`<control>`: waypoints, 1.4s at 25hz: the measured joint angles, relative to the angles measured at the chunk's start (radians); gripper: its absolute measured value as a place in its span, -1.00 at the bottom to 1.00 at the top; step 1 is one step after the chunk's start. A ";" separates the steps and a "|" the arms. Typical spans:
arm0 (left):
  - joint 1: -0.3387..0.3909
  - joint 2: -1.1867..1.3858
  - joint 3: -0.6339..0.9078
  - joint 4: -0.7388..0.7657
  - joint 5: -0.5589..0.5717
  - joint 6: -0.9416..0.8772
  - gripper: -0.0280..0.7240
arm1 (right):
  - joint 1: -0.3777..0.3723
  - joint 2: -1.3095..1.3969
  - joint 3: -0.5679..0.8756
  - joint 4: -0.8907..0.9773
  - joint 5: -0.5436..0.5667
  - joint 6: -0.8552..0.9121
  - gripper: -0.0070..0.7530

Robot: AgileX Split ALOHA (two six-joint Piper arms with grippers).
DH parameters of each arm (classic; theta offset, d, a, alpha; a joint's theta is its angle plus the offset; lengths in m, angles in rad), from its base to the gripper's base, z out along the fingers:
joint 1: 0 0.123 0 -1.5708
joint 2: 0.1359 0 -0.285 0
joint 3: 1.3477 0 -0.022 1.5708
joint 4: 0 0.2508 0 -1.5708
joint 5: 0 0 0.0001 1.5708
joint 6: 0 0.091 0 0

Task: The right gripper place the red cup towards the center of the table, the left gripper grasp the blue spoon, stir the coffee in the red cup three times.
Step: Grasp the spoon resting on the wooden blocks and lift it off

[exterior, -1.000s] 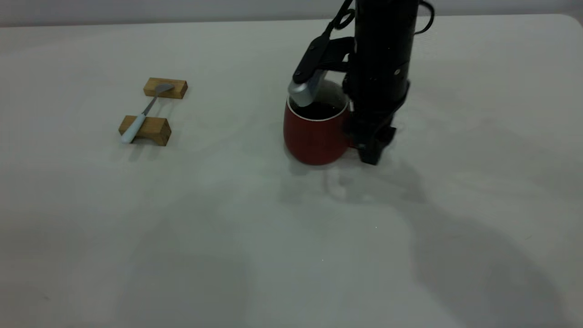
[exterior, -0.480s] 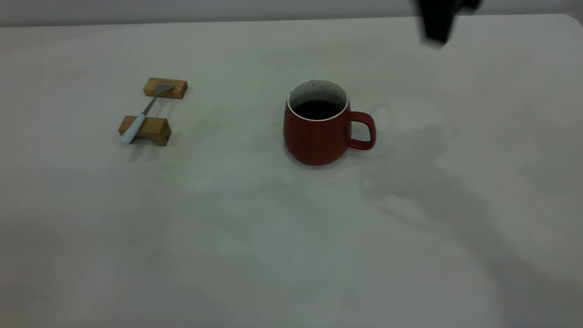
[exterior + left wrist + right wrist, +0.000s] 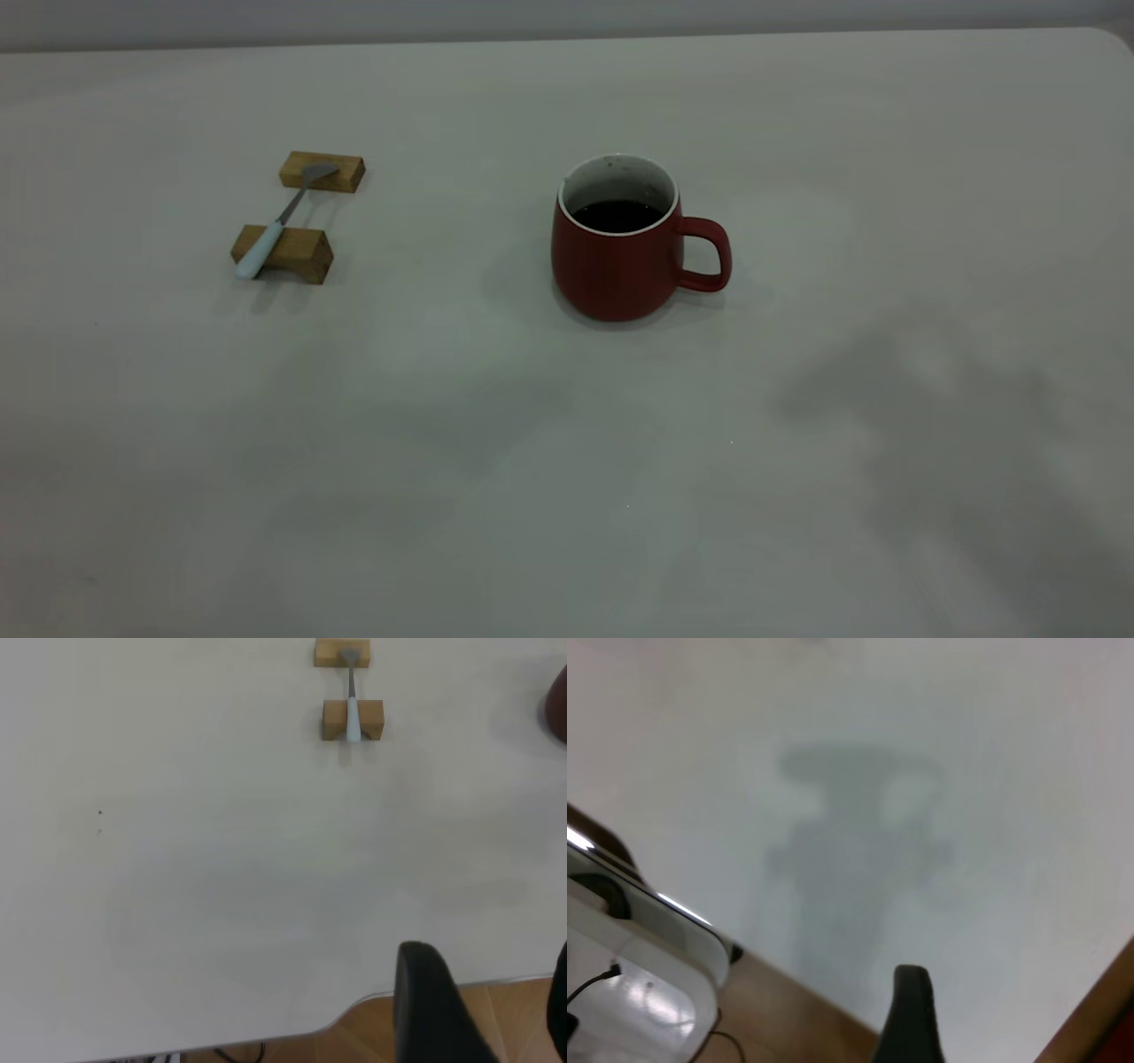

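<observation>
Two wooden blocks (image 3: 297, 213) propping the blue spoon (image 3: 276, 223), well apart from the upright red cup (image 3: 620, 257) of coffee (image 3: 617, 213), bare worktop (image 3: 532, 461) between, left tool (image 3: 492, 1010) wide, right tool fully open.

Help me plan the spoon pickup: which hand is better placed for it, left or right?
Left, probably. The blue spoon lies across two wooden blocks on the table's left side, straight ahead in the left wrist view, with the left hand open. The red cup already stands centrally; the right wrist view shows no spoon.
</observation>
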 joint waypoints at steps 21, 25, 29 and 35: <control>0.000 0.000 0.000 0.000 0.000 0.000 0.14 | -0.311 -1.214 0.713 0.128 -0.083 0.161 0.81; 0.000 0.000 0.000 0.000 0.000 0.000 0.14 | -0.336 -1.247 0.714 0.132 -0.088 0.161 0.78; 0.000 0.000 0.000 0.000 0.000 0.000 0.14 | -0.338 -1.251 0.714 0.133 -0.088 0.161 0.65; 0.000 0.000 0.000 0.000 0.000 0.000 0.14 | -0.339 -1.251 0.714 0.133 -0.088 0.161 0.30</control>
